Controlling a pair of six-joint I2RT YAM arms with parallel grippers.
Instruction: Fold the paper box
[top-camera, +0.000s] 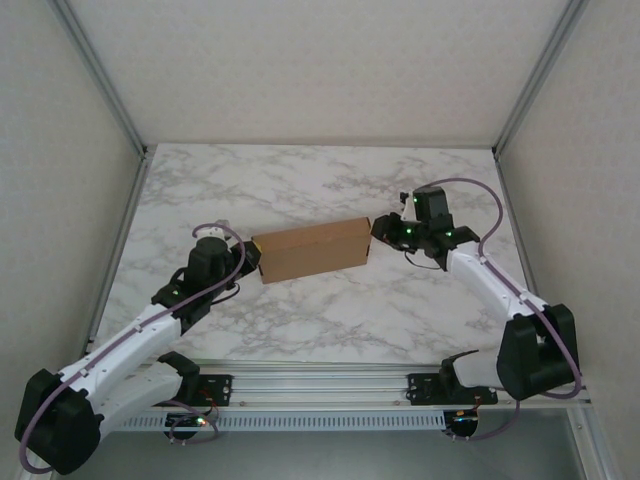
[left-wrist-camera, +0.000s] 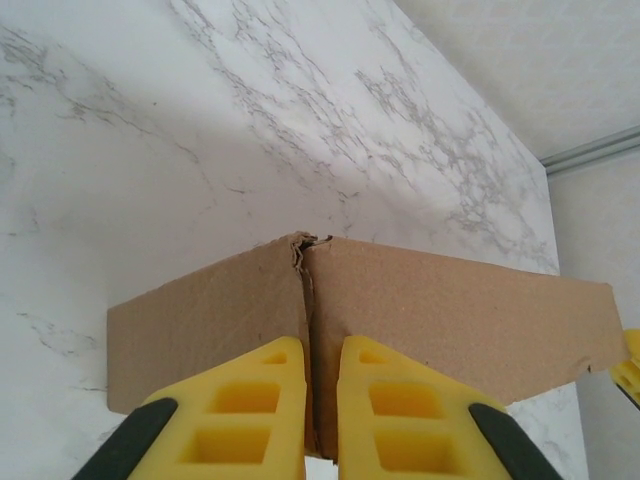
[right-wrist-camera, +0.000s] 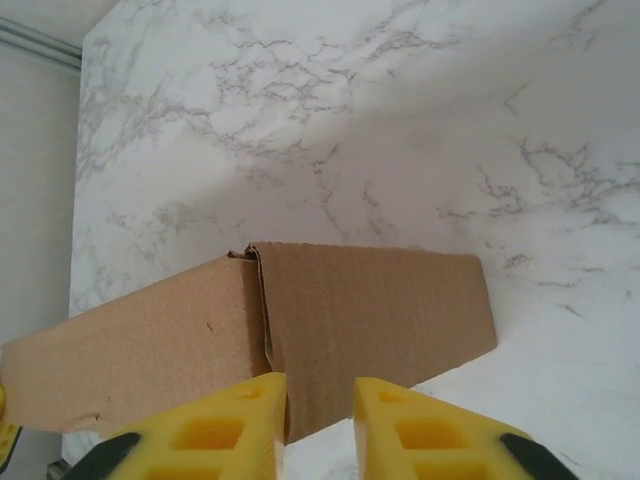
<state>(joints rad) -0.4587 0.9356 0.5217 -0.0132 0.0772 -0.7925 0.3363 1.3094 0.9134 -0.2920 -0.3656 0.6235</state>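
The paper box is a plain brown cardboard box lying lengthways in the middle of the marble table, folded up into a long shallow shape. My left gripper is at its left end. In the left wrist view the yellow fingers straddle the box's corner seam, and the gripper is nearly shut on it. My right gripper is at the right end. In the right wrist view it straddles the end flap of the box, its jaws apart, with a gap at the right finger.
The white marble table lies bare around the box. Pale walls with metal posts close in the left, back and right sides. An aluminium rail carrying both arm bases runs along the near edge.
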